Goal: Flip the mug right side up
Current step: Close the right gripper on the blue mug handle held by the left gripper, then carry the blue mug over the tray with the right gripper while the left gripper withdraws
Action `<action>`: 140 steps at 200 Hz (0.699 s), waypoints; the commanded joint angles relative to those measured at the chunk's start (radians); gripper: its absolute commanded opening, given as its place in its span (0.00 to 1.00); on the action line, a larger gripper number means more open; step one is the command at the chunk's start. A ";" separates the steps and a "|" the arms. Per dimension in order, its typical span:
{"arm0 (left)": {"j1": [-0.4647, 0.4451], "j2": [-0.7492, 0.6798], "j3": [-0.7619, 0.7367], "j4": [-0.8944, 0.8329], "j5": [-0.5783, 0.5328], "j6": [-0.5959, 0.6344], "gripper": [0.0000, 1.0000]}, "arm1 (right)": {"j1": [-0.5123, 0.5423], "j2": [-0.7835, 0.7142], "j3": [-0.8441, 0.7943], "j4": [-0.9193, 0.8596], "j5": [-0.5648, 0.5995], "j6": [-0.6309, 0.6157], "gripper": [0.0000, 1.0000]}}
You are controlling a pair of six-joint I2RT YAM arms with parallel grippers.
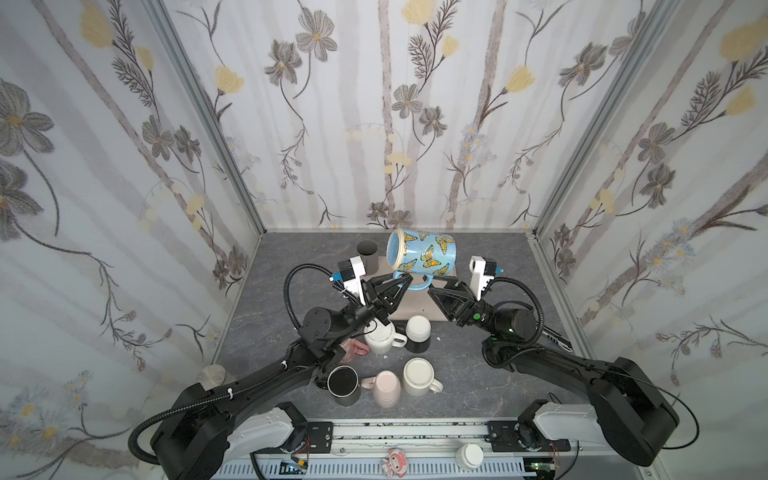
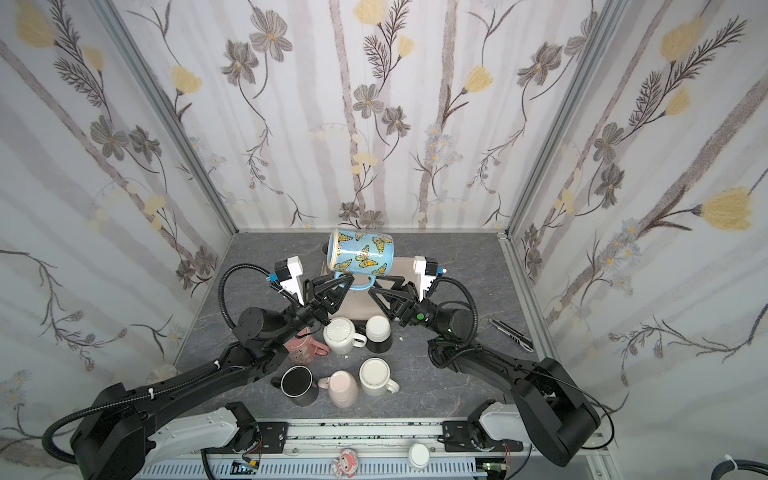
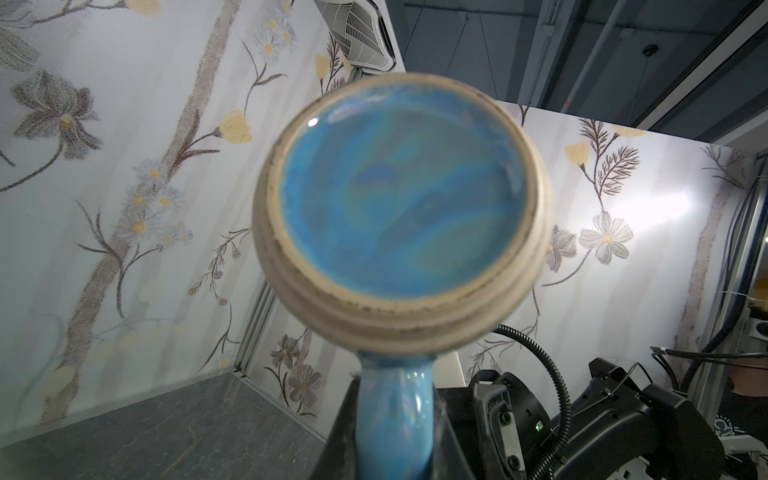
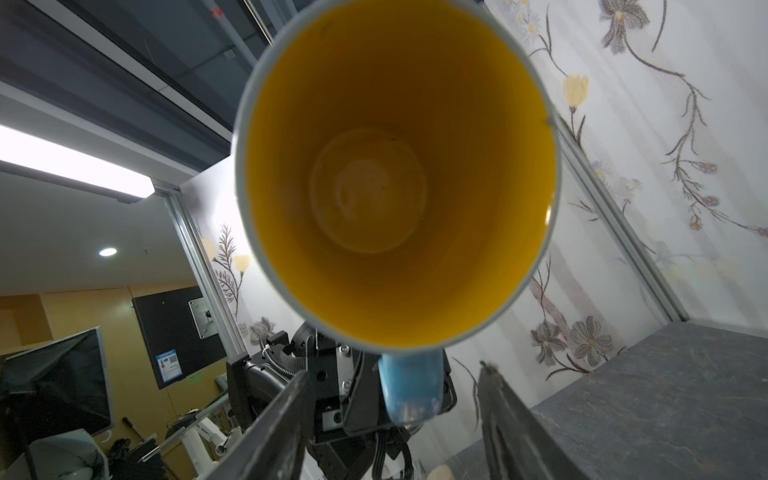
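The mug is light blue with orange butterflies and hangs in the air on its side above the back of the table. Its rough-ringed base faces the left wrist camera, and its yellow inside faces the right wrist camera. My left gripper is shut on the blue handle under the mug. From the opposite side my right gripper stands open, one finger on each side of the handle, with gaps showing.
Under the arms stand several mugs: an upturned white one, a white-and-black cup, a black mug, a pink one and another white one. A dark cup stands at the back. A beige board lies below the grippers.
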 commanded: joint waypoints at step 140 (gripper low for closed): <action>-0.001 0.025 0.019 0.098 -0.105 -0.052 0.40 | 0.051 0.000 0.110 -0.052 0.150 -0.071 0.00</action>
